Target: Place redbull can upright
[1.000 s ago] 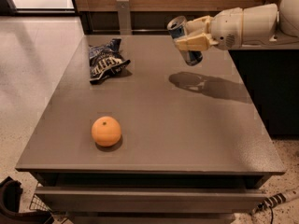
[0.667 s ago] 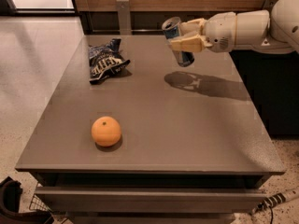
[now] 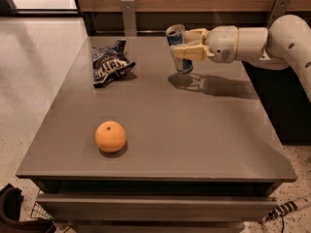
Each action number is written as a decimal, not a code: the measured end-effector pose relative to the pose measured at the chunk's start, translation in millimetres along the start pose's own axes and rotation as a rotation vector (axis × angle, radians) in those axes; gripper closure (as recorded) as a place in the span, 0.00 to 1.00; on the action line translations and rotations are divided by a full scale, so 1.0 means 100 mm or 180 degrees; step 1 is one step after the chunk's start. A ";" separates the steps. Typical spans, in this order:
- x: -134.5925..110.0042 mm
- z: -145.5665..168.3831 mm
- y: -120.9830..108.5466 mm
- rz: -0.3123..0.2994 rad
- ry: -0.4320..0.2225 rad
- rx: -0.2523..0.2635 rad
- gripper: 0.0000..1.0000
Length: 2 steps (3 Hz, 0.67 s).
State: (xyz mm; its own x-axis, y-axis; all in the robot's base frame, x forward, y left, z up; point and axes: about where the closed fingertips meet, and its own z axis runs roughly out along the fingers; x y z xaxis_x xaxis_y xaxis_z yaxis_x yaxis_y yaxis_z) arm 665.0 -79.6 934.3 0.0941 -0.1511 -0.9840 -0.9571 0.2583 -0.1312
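The redbull can (image 3: 178, 46) is a slim blue and silver can, held nearly upright with a slight tilt over the far middle of the grey table (image 3: 194, 140). Its silver top faces up and to the left. My gripper (image 3: 187, 46) reaches in from the right on a cream arm and is shut on the can's middle. The can's lower end is just above the tabletop, with its shadow right under it.
A dark blue snack bag (image 3: 110, 63) lies at the far left of the table. An orange (image 3: 111, 136) sits near the front left. A wooden wall with metal brackets runs behind the table. A drawer front shows below the front edge.
My gripper has moved left and down with the can, bringing it closer to the tabletop. The can has turned more upright. The bag and the orange have not moved.
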 end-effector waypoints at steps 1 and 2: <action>0.13 -0.06 0.02 0.0092 -0.0131 0.0080 1.00; 0.35 -0.14 0.05 0.0247 -0.0219 0.0180 1.00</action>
State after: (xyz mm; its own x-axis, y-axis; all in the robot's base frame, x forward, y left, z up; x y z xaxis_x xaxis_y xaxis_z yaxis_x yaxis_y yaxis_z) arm 659.5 -96.4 900.7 0.0408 -0.0632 -0.9972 -0.9455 0.3203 -0.0590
